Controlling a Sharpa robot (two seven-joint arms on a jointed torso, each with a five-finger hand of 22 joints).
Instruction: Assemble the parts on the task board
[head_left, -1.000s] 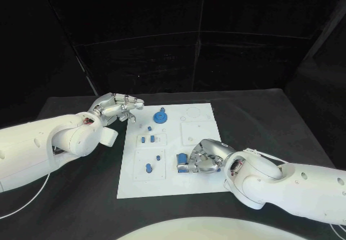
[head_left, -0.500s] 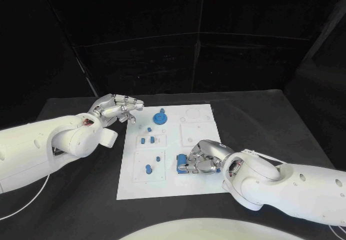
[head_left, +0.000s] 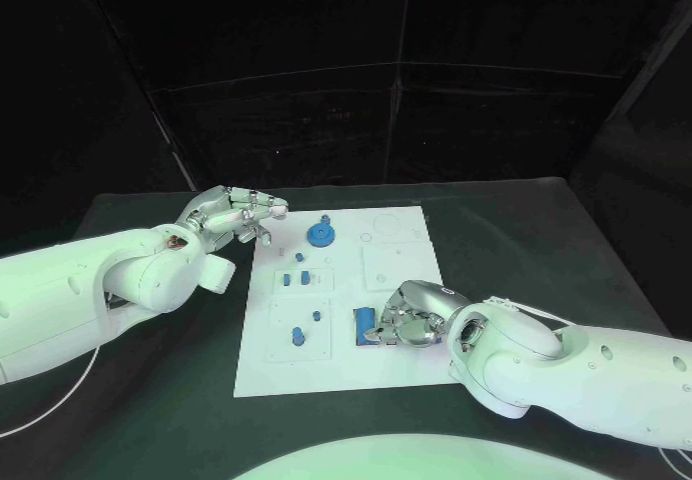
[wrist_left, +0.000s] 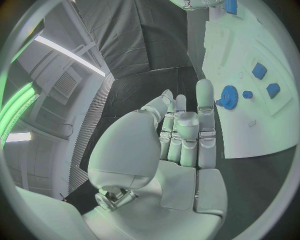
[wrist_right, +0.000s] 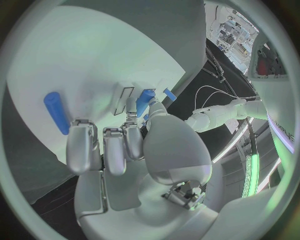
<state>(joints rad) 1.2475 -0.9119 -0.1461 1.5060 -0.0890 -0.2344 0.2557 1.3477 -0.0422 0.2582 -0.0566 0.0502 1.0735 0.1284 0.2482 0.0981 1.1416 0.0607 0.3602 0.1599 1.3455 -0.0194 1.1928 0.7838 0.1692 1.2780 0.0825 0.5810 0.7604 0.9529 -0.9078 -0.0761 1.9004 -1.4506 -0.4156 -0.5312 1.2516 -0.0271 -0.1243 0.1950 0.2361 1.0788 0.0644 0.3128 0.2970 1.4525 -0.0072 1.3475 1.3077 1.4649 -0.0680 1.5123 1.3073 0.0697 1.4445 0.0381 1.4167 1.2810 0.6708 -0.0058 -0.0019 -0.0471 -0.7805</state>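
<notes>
The white board (head_left: 339, 300) lay in the middle of the black desk (head_left: 505, 230), its long side running from the near edge toward the far edge. The right robot hand (head_left: 408, 322) hovered over the board's near right part, fingers curled down above a flat blue block (head_left: 365, 322). In the right wrist view, a fingertip appeared next to a blue peg (wrist_right: 145, 100), while a second blue rod (wrist_right: 56, 112) lay loose on the board beside the fingers (wrist_right: 81, 145). Whether that robot hand actually clamped any piece could not be told.

The left robot hand (head_left: 231, 214) hung at the board's far left corner, holding nothing, its fingers (wrist_left: 203, 120) straight and close side by side. Just beyond it on the board stood a blue gear (head_left: 320, 235). Smaller blue pieces (head_left: 296, 280) sat in the board's left column, with two more (head_left: 307, 328) nearer the front edge.
</notes>
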